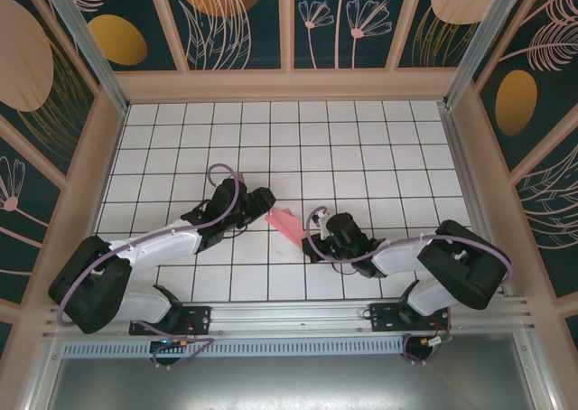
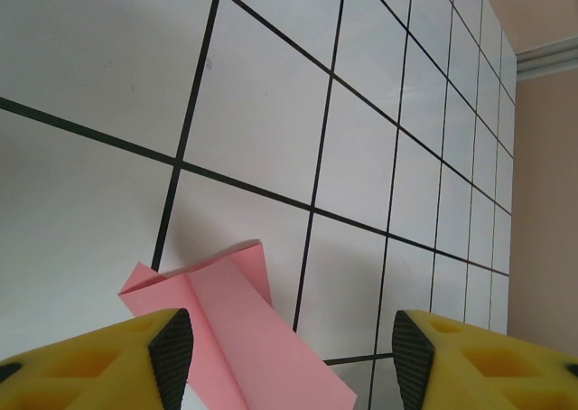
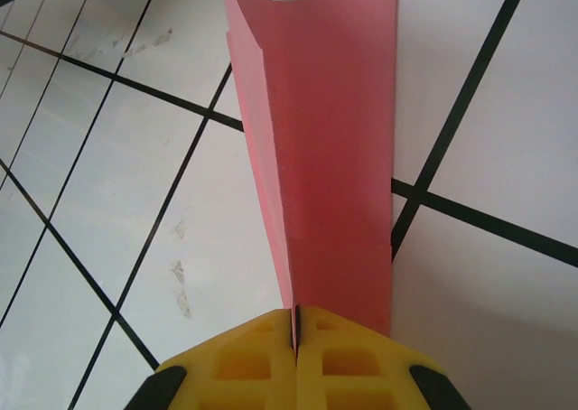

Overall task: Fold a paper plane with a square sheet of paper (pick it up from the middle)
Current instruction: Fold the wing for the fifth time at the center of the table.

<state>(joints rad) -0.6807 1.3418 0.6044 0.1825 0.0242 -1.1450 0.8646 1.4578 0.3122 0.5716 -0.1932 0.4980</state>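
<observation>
My right pincer [image 3: 295, 324] is clamped on the pink sheet of paper [image 3: 325, 157]. In the right wrist view the two yellow fingers [image 3: 244, 365] are pressed flat together, with the paper's edge caught in the seam between them. From there the sheet runs straight away from me as a long narrow folded strip. There's a crease down its length, and the far end curls open a bit.

My left pincer [image 2: 291, 356] is spread wide, with one yellow finger [image 2: 135, 360] on each side of the left wrist view. The paper [image 2: 244, 338] lies on the desk [image 2: 99, 76] below the gap. Its folded end is towards the left finger, and the sheet passes partly behind that tip. Can't tell from here whether the finger actually touches it.

From the top camera, the paper [image 1: 283, 222] sits slanted over the white grid tiles of the desk [image 1: 361, 148], in the middle of the near half. It's right between the left pincer [image 1: 264, 200] at its upper-left end and the right pincer [image 1: 309, 240] at its lower-right end. Both arms are reaching inward and low towards it.
</observation>
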